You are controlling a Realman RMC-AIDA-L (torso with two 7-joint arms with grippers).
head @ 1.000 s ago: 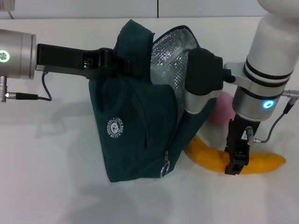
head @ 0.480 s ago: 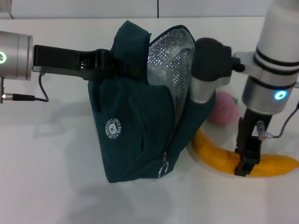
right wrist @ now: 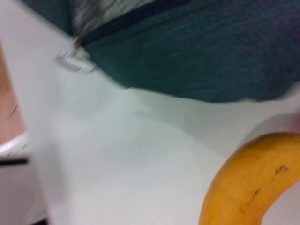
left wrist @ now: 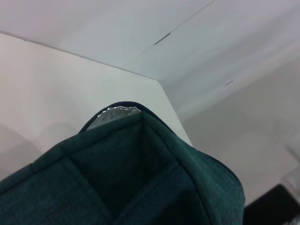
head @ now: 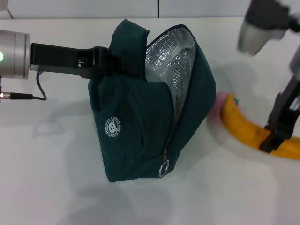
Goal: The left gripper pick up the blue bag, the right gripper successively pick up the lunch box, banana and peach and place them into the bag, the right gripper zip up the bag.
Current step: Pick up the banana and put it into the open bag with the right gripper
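Note:
The blue bag [head: 136, 126] hangs open from my left gripper [head: 107, 61], which is shut on its top strap; the silver lining [head: 168, 61] shows. The bag fills the lower part of the left wrist view [left wrist: 117, 183]. My right gripper [head: 273, 139] is at the right edge, shut on the banana [head: 241, 129], which is to the right of the bag. The banana [right wrist: 248, 183] and the bag [right wrist: 197, 51] also show in the right wrist view. The pink peach [head: 218, 107] peeks out between the bag and the banana. The lunch box is the blue bag.
The white table [head: 56, 178] runs under everything, with a wall seam behind. A metal zipper pull ring [head: 163, 168] hangs at the bag's lower front; it also shows in the right wrist view [right wrist: 75, 63]. A cable [head: 40, 91] trails from the left arm.
My right gripper has moved right and up with the banana in it, away from the bag's side. The banana now partly covers the peach. The bag and left arm stay nearly still.

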